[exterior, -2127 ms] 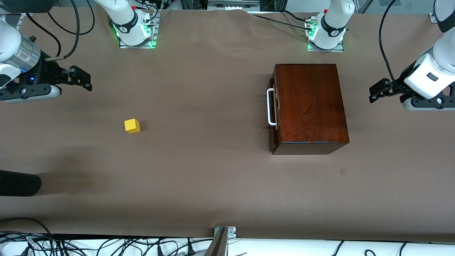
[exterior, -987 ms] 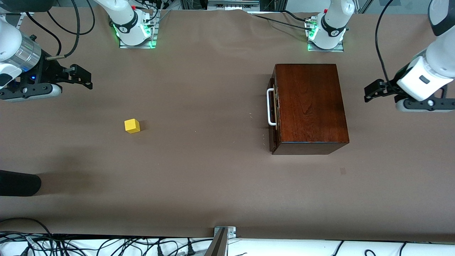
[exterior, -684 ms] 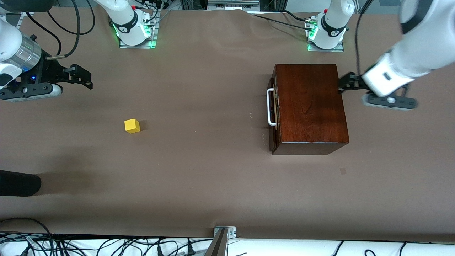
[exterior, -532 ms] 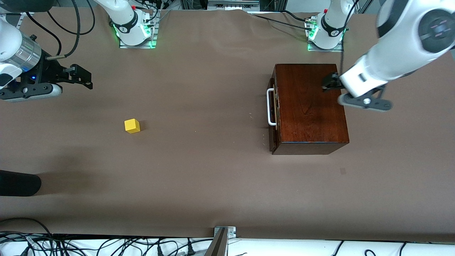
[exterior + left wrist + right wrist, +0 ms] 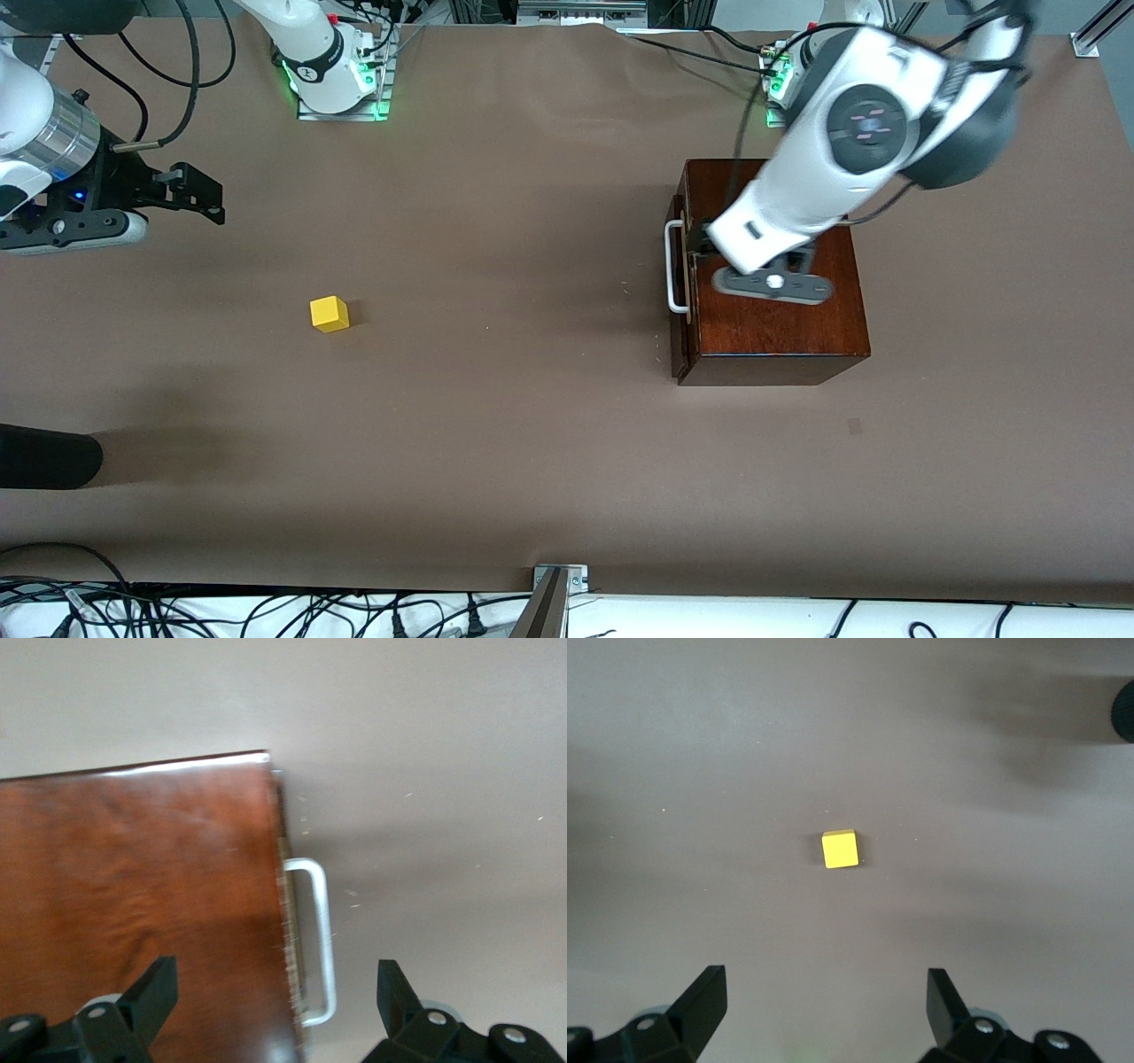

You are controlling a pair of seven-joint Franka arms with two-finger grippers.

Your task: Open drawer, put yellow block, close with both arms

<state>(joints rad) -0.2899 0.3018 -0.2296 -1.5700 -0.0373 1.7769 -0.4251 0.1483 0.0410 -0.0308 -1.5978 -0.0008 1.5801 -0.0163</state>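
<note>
Drawer (image 5: 680,292) shut, toward the left arm's end of the bench, left gripper (image 5: 276,992) now swung in over its white handle (image 5: 316,939), fingers wide; right gripper (image 5: 199,190) waits, fingers wide, yellow block (image 5: 329,314) untouched toward the right arm's end.

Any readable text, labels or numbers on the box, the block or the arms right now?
None can be read.
Wooden box: plain wood grain, no label.
Yellow block: plain faces.
Arm bases: small dark marks, too small to read.
</note>
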